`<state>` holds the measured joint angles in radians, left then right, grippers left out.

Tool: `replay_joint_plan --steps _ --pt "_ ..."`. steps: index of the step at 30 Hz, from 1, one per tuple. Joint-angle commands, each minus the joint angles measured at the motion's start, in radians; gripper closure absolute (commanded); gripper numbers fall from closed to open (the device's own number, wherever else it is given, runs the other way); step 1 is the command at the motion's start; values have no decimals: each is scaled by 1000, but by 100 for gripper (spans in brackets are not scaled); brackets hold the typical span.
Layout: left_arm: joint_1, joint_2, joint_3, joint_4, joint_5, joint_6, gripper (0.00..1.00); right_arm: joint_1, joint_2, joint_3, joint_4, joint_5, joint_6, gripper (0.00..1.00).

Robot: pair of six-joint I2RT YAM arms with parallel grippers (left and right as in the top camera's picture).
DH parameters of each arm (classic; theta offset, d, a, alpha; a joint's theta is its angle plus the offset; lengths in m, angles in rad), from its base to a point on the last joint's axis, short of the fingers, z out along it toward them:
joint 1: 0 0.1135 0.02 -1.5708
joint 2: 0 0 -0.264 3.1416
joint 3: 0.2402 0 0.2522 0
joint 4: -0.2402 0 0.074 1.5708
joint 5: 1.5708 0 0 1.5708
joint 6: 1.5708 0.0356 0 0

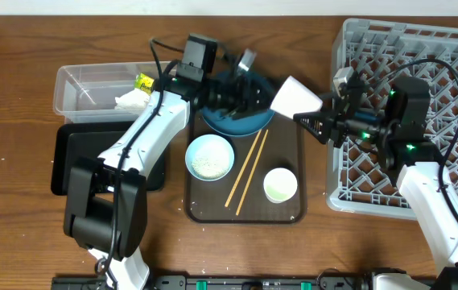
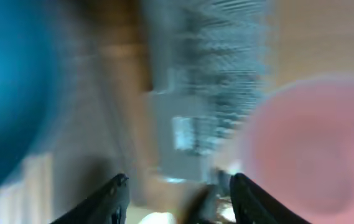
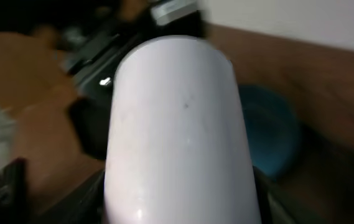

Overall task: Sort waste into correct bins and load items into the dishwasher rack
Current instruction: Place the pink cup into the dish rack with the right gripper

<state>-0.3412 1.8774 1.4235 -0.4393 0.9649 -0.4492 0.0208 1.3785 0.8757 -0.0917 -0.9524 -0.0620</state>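
Right claw: my right claw (image 1: 307,119) is closed on a white cup (image 1: 295,98), held on its side in the air above the tray's right edge.
Left claw: my left claw (image 2: 178,196) has its fingers spread with nothing clearly between them; it hangs over the blue plate (image 1: 241,122).
Cup's place: between the plate and the rack (image 1: 454,40), touching neither.
Step in hand: I judge this to be carrying the cup to the rack.
Doing it well: lift clear of the rack's near wall before lowering. Turn the mouth down, seat the rim in one cell of the grid, and let go only once it rests. A cable (image 1: 446,72) loops over the rack, so I should keep the cup away from it.
On the brown tray (image 1: 212,201): a bowl (image 1: 190,153) with rice (image 1: 209,161) in it, chopsticks (image 1: 245,169) and a second cup (image 1: 280,184).
Bins: the clear tub (image 1: 63,89) holds tissue (image 1: 132,101) and a wrapper (image 1: 144,80); the black tray (image 1: 63,173) lies on the bench (image 1: 19,48) beside it, partly under my left arm.
Overhead only: the rack, both bins and both arms together.
Right wrist only: the cup's smooth side close up, with the plate behind it and no rack in view.
Left wrist only: a blurred view, but it shows the gap between my left fingers.
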Motion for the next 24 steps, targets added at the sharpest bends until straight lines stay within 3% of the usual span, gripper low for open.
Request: replay_joint_plan --steps 1,10,17,24 --pt "22 -45 8 -116 -399 169 44 -35 -50 32 -71 291 36 99" --pt "77 -232 8 -317 -722 232 43 -265 -117 265 -515 741 159 99" --pt "83 -286 8 -340 -741 231 43 -511 -108 381 -654 971 209 99" --pt "83 -285 7 -345 -742 231 43 -751 -28 402 -676 1001 268 99"
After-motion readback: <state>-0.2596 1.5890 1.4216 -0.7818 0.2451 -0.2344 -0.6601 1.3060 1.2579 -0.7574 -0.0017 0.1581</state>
